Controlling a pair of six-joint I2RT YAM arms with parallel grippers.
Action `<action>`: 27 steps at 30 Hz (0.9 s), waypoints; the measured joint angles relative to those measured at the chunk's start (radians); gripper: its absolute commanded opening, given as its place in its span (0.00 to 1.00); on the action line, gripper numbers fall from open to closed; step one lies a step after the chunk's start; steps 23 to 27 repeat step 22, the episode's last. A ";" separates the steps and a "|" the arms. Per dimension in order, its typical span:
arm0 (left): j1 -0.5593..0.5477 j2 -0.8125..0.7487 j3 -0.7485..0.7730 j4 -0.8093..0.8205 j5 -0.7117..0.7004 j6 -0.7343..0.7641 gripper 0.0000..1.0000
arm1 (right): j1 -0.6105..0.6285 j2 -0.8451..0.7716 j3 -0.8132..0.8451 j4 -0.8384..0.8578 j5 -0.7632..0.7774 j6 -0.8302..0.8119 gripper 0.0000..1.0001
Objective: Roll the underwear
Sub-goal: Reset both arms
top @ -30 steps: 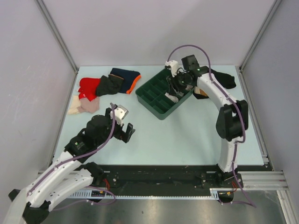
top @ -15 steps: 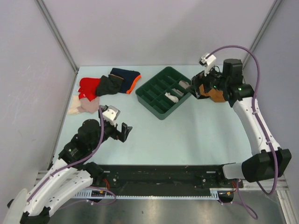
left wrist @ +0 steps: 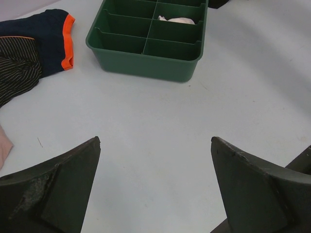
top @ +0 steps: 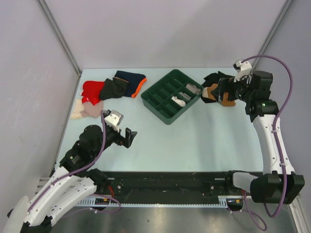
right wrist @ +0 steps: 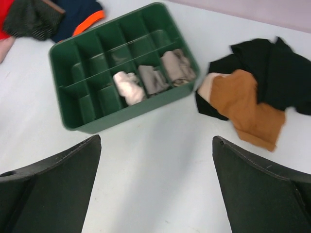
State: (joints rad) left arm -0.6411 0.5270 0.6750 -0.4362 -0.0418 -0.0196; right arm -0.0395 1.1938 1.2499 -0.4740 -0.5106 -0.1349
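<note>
While I watch from overhead, the white underwear (top: 177, 102) lies rolled in a green tray (top: 158, 108) compartment. My left gripper (left wrist: 155, 187) shows spread, empty fingers. My right gripper (right wrist: 155, 187) is equally spread above a tan-brown garment (right wrist: 248, 109).

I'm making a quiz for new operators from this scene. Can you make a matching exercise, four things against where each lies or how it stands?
Things
1. white rolled underwear
2. tan-brown garment
3. navy garment with orange trim
4. left gripper

Places or states
A. on the table, left of the green tray
B. in a compartment of the green tray
C. open, holding nothing, over bare table
D. on black cloth, right of the tray

Pairs: 1-B, 2-D, 3-A, 4-C
</note>
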 measured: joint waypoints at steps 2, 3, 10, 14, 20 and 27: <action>0.000 0.000 0.000 0.000 0.000 0.000 1.00 | -0.005 -0.038 -0.016 0.006 0.055 0.031 1.00; 0.000 0.000 0.000 0.000 0.000 0.000 1.00 | -0.006 -0.053 -0.021 0.010 0.076 0.040 1.00; 0.000 -0.005 0.000 0.000 0.002 0.000 1.00 | -0.008 -0.133 -0.060 0.035 0.204 0.083 1.00; 0.000 -0.011 0.000 0.000 0.011 0.000 1.00 | -0.009 -0.158 -0.089 0.034 0.237 0.088 1.00; 0.000 -0.016 0.000 0.000 0.020 0.000 1.00 | -0.009 -0.172 -0.103 0.029 0.260 0.093 1.00; 0.000 -0.020 0.000 0.000 0.021 0.000 1.00 | -0.009 -0.173 -0.105 0.023 0.257 0.091 1.00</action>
